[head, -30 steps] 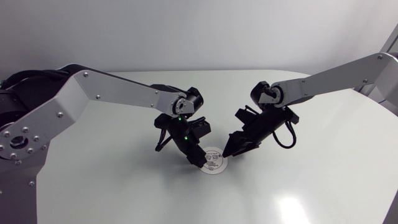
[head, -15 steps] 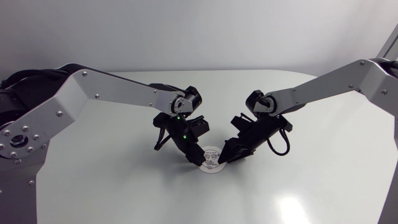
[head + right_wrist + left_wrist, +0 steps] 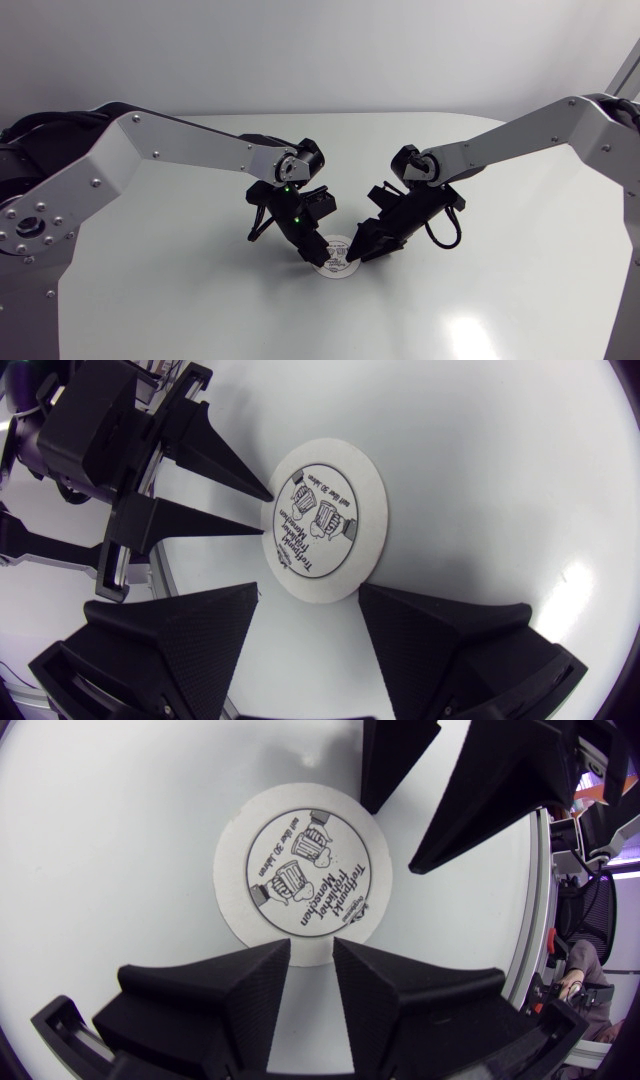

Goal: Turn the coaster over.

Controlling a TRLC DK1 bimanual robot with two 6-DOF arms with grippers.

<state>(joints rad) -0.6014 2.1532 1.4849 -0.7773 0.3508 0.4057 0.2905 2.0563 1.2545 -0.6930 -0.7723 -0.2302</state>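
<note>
right tool neared coaster edge (left tool opposite).

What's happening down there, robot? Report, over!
Left gripper nearly closed, tips at coaster rim. Right gripper open, at the opposite edge. Coaster flat on table, print up, not yet flipped. Nothing blocking.
</note>
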